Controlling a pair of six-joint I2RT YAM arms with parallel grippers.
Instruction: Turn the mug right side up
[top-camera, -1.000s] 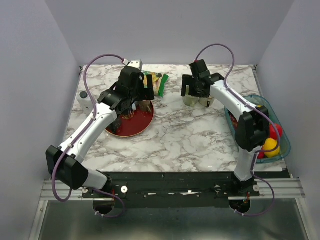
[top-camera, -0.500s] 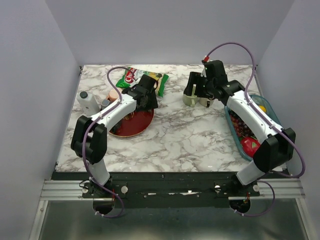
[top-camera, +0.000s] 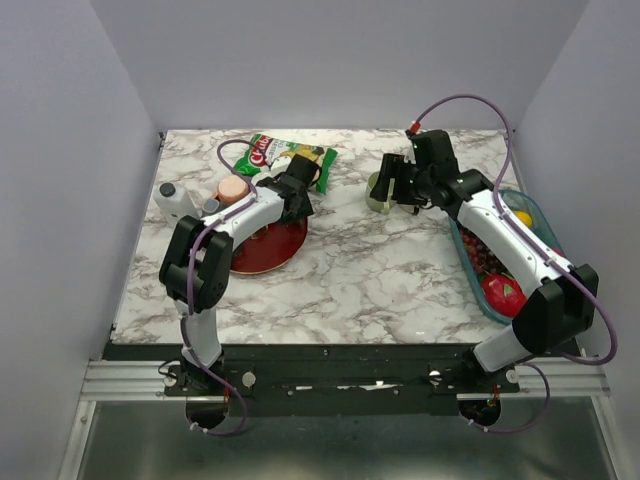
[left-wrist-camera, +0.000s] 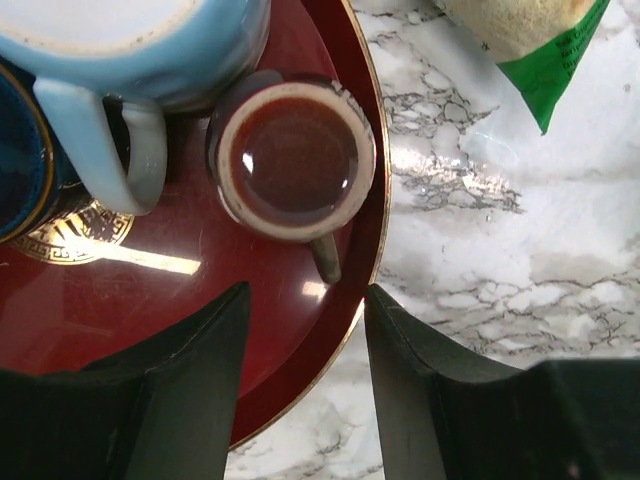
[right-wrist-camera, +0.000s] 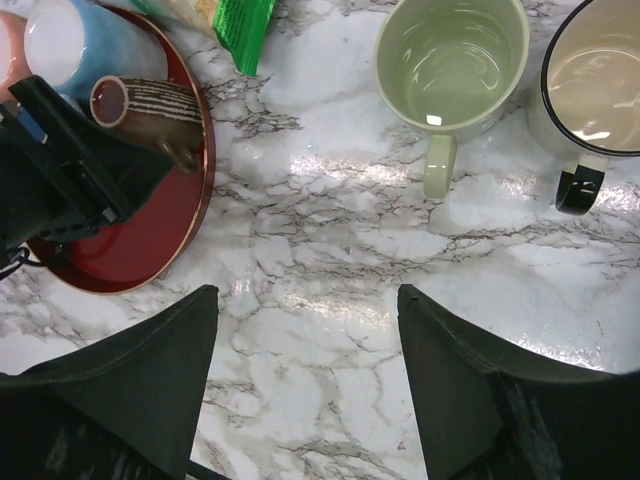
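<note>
On the red plate a brown striped mug stands upside down, its handle toward my left gripper. That gripper hangs open just above the plate's rim, holding nothing. Beside the brown mug a light blue mug shows a pale flat face upward, seemingly its base. In the top view the left gripper is at the plate's far right edge. My right gripper is open over bare marble, short of a green mug and a cream, black-rimmed mug, both mouth up.
A green snack bag lies behind the plate. A pink mug and a white bottle stand at the plate's left. A teal basket of fruit sits along the right edge, under the right arm.
The left arm has come down, uncovering the snack bag and pink mug, and its jaws have narrowed. The right arm has lifted off the green mug; its jaws are slightly narrower.
</note>
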